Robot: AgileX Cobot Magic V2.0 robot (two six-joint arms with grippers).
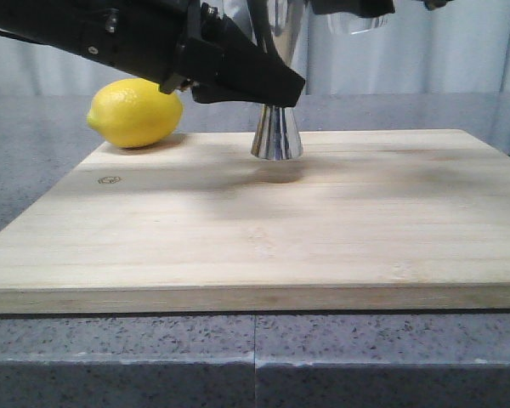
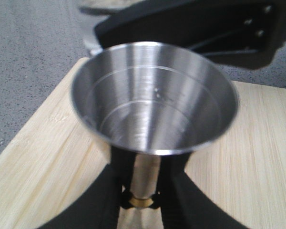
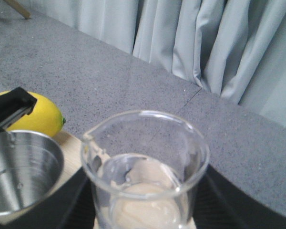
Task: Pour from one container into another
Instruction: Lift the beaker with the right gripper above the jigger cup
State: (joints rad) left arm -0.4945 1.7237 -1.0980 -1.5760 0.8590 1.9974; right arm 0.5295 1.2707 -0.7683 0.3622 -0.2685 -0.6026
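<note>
At the far left, a lemon (image 1: 135,112) is seen at the far left corner of the wooden board (image 1: 255,229). Just right of it, the jigger (image 1: 277,134) hangs upright above the board's far middle, its long axis vertical, and its waist is clasped between the fingers of the left gripper (image 2: 141,191), which is closed on it. Its bowl looks almost dry inside. Further right and higher, the beaker (image 3: 145,167) is held upright in the right gripper (image 3: 143,210), raised off the board, its lip turned toward the jigger's mouth. The pour is therefore judged to call for a leftward tilt, the beaker's lip being brought over the jigger's rim.
</note>
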